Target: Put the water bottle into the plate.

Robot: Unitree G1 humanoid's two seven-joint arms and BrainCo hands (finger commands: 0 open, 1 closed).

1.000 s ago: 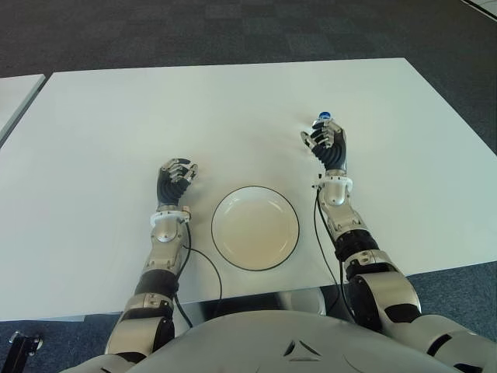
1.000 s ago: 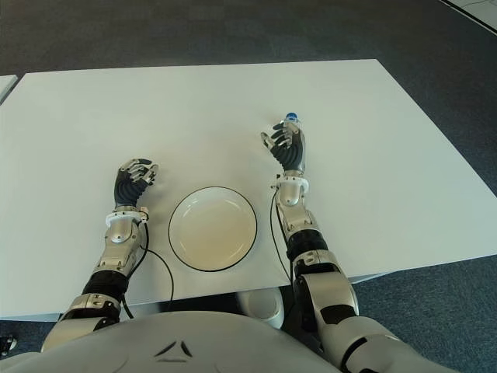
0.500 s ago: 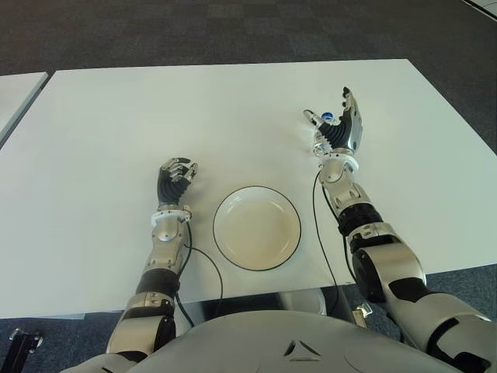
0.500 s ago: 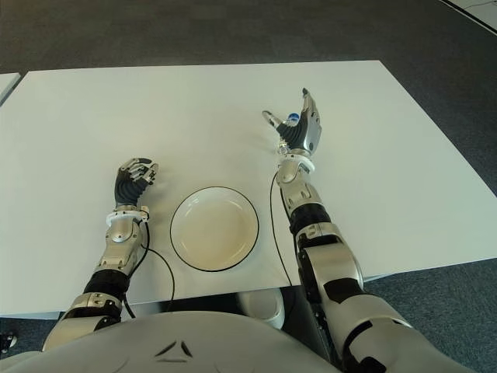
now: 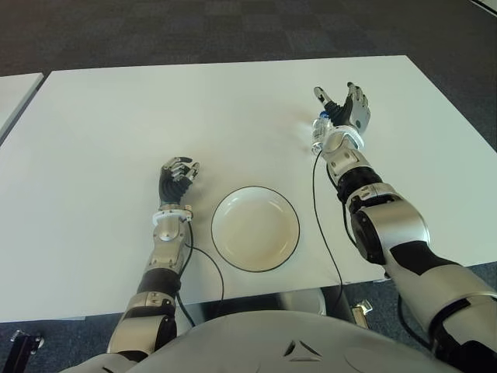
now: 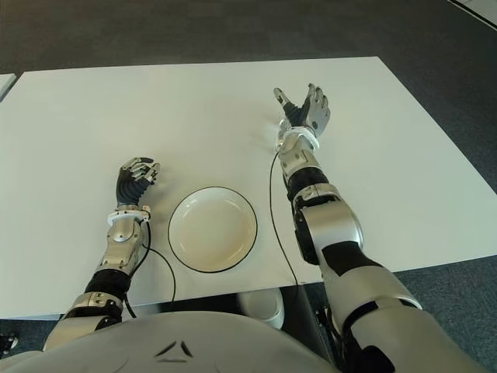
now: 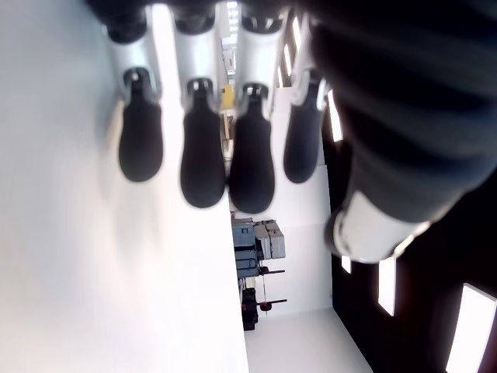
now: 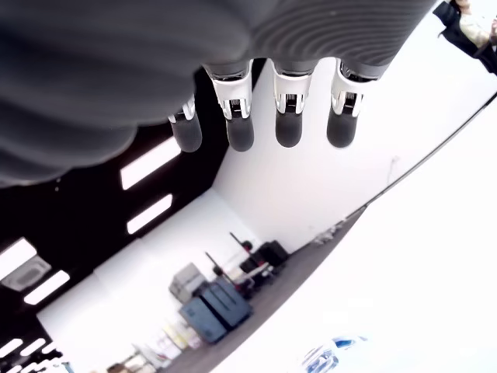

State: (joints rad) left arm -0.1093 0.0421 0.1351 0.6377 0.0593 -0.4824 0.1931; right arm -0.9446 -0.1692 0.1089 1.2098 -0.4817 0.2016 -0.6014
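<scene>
A white table (image 5: 116, 116) stands on dark carpet (image 5: 233, 31), another white table (image 5: 15, 89) beside it.

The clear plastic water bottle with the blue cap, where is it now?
In the left eye view the clear plastic water bottle is on the white table, at the robot's right, beside the open right hand and beyond the round white plate.

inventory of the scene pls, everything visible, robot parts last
table: 1, white, fills most of the eye views
plate: 1, white with dark rim, on the table between the two arms, nothing in it
water bottle: 1, clear, on the table beside the right wrist, mostly hidden by it, pose unclear
floor: dark carpet, beyond the far edge
second table: 1, white, corner at far left
left hand: 1, dark fingers curled, empty, left of the plate
right hand: 1, fingers spread, empty, raised beyond the bottle
</scene>
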